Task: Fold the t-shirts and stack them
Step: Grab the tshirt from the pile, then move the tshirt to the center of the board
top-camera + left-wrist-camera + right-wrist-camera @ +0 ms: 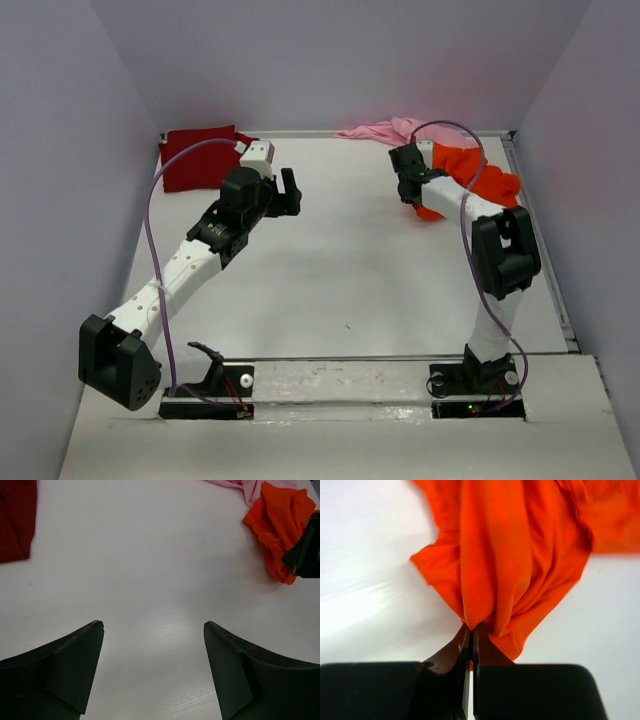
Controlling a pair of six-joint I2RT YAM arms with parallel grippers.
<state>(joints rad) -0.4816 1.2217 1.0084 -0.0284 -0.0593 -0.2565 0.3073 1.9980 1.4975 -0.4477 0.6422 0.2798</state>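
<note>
The orange t-shirt (480,175) lies bunched at the back right of the table; it also shows in the left wrist view (280,525). My right gripper (411,188) is shut on a fold of the orange t-shirt (505,555), and the cloth hangs in pleats from the pinch (472,628). The pink t-shirt (385,129) lies crumpled behind it at the far edge. The dark red t-shirt (198,155) lies folded at the back left. My left gripper (291,192) is open and empty over bare table (153,625), right of the red shirt (15,520).
White walls close in the table on the left, back and right. A raised rail (540,230) runs along the right edge. The arm bases (340,385) sit at the near edge.
</note>
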